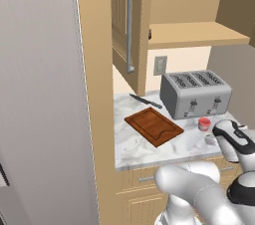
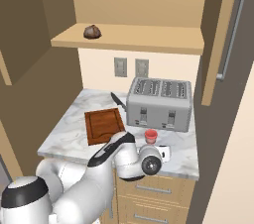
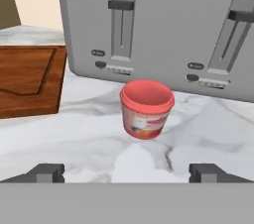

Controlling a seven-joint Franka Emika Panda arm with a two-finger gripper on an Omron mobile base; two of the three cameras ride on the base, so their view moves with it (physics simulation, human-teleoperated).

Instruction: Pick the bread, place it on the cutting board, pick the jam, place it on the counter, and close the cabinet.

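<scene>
Straight ahead of my open gripper (image 3: 127, 172) the small red jar of jam with its red lid (image 3: 147, 109) stands on the white-grey marbled stone counter (image 3: 74, 139), apart from my fingertips. Behind it sits the grey metal four-slot toaster (image 3: 163, 29). The reddish-brown wooden cutting board (image 3: 27, 77) lies to my left. The small rounded brownish bread lump (image 2: 92, 31) rests on the shelf of the light tan wooden cabinet (image 2: 134, 37) above.

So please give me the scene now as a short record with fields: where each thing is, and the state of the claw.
bread: small brownish lump on the cabinet shelf
cabinet: light tan wooden wall cupboard, doors open
board: reddish-brown wooden cutting board, bare, on the counter
counter: white-grey marbled worktop
jam: small red jar upright on the counter, before the silver toaster
claw: open, low, facing the jar, not touching it
</scene>
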